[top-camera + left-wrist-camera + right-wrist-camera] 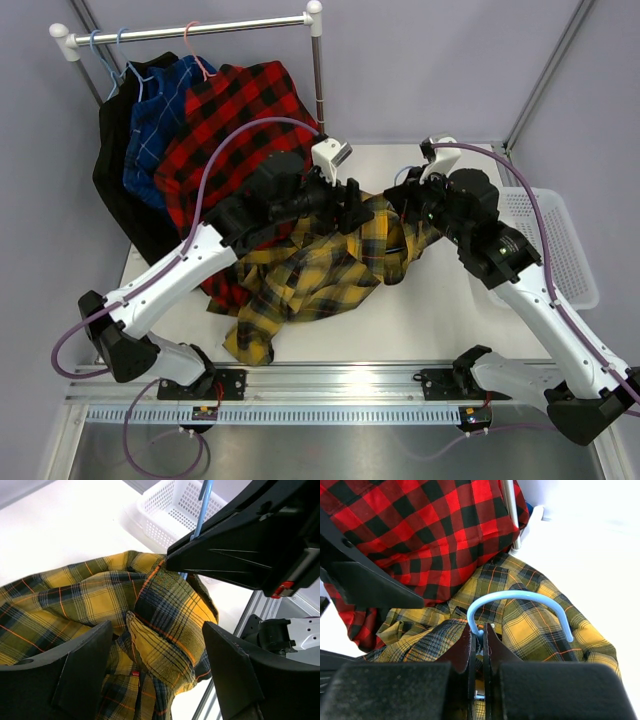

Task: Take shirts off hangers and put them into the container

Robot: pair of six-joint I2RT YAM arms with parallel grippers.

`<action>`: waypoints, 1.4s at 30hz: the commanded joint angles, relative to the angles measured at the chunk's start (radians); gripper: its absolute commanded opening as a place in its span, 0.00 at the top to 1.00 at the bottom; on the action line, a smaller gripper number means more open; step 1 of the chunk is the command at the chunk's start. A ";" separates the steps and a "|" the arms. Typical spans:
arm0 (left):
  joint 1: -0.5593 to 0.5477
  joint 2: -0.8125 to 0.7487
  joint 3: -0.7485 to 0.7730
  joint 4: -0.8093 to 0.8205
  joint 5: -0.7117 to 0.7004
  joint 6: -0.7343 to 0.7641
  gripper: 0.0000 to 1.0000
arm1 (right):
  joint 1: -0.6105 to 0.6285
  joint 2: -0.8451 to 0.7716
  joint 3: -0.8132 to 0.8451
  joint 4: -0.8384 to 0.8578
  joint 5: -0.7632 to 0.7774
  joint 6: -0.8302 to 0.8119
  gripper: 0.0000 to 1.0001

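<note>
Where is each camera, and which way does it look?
Top camera: sits high behind the robot, looks down on the table; the left arm and right arm show, with the yellow shirt between them.
Left wrist camera: rides the left arm, looks over the yellow shirt toward the basket; its own left fingers stand open.
Right wrist camera: rides the right arm, looks toward the red shirt; its own right fingers pinch the blue hanger.
Shared: both wrist views show the yellow shirt and blue hanger.

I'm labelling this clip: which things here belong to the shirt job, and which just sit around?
Job: yellow plaid shirt, light blue hanger.
Just there: white basket, red plaid shirt, blue checked shirt, black shirt, silver rail, metal track.
</note>
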 commanded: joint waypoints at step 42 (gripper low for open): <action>-0.008 -0.071 -0.076 0.040 -0.055 -0.020 0.88 | 0.011 -0.035 -0.078 0.065 0.121 -0.017 1.00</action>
